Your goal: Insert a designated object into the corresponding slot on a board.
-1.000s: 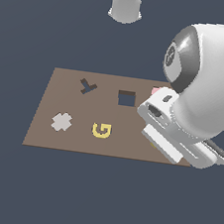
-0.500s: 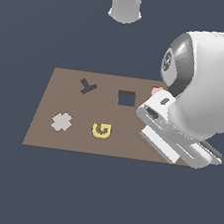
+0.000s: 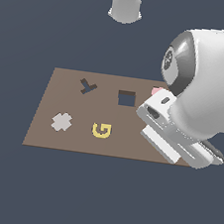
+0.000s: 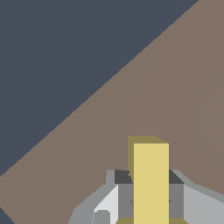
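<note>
Arm: one white robot arm [image 3: 206, 91], by far the biggest thing here, looming over the board's 3 o'clock end in the exterior view.
Board: one flat brown board [image 3: 70, 138], lying on the dark floor; in the wrist view its bare surface [image 4: 175, 87] fills the side beyond the block.
Base: one pale grey pedestal [image 3: 126, 5] at 12 o'clock, well apart from the board.
Cutouts: two, a dark square cutout [image 3: 126, 99] near the middle and the tilted T-shaped slot [image 3: 87, 86] at about 9 o'clock from it.
Loose pieces on the board: three, a grey cross [image 3: 61, 122], a yellow G [image 3: 101, 130] at 3 o'clock from the cross, and a pink piece [image 3: 156, 91] mostly hidden by the arm.
Gripper: one gripper [image 4: 151, 192], its fingers [image 4: 124, 192] clenched against the block's sides.
T block: one yellow T-shaped block [image 4: 151, 183], held in the claw above the board; only its stem shows.
</note>
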{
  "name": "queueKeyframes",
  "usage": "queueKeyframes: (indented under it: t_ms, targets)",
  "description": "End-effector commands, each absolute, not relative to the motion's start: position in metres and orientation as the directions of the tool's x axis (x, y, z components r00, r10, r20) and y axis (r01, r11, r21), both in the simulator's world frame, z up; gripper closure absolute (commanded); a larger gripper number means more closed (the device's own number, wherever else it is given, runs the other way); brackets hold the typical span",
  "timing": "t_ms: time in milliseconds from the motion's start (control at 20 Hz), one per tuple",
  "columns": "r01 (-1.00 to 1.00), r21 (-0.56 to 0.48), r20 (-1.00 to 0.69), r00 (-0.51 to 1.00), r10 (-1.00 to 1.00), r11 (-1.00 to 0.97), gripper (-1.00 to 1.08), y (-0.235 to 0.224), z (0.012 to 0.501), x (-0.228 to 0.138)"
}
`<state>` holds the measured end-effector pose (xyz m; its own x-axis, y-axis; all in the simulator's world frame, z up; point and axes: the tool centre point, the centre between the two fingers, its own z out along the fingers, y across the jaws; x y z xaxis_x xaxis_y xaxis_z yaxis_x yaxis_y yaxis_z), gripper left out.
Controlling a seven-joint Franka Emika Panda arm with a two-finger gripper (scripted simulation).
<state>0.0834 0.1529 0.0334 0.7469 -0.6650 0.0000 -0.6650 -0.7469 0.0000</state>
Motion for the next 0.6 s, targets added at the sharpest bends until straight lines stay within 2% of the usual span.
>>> queueKeyframes:
  t_ms: [0, 550]
  targets:
    - [-0.666, 0.001, -0.001, 0.746, -0.666, -0.746, 1.08, 0.153, 0.033, 0.083]
    - [-0.774, 0.001, 0.000, 0.633, -0.774, -0.633, 1.08, 0.121, 0.034, 0.091]
